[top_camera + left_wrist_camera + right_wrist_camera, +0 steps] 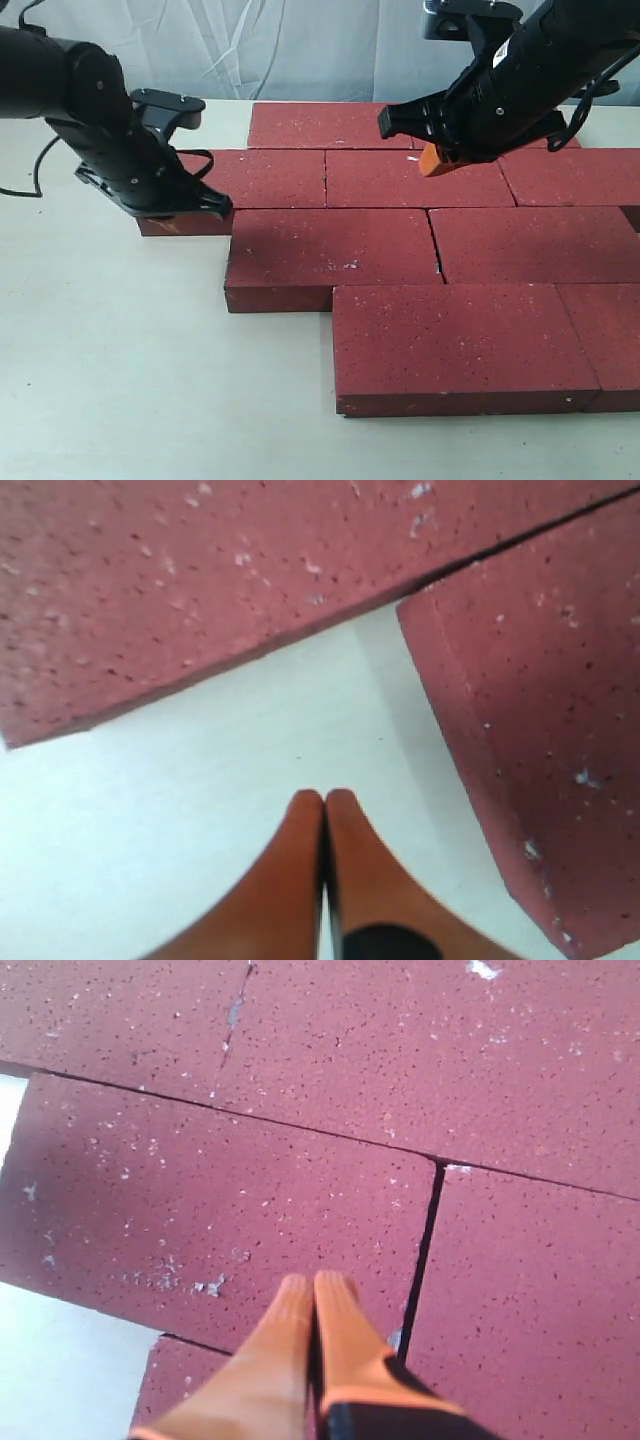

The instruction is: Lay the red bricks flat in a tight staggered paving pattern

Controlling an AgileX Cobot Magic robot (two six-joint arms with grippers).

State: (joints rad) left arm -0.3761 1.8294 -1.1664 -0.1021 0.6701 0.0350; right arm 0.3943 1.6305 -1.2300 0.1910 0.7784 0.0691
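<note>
Several red bricks (330, 252) lie flat in staggered rows across the table's middle and right. My left gripper (168, 214) is shut and empty, low at the left end of the second-row brick (262, 176); its orange fingers (300, 860) hover over bare table beside two brick edges (180, 590). My right gripper (436, 162) is shut and empty, held above the second-row brick (415, 180). In the right wrist view its fingertips (340, 1305) sit over a brick (200, 1210) close to a dark joint between bricks.
The pale table (120, 380) spreads to the left and front. A white curtain (250, 50) hangs behind. A black cable (25, 180) trails by the left arm. The bricks run past the right edge of the exterior view.
</note>
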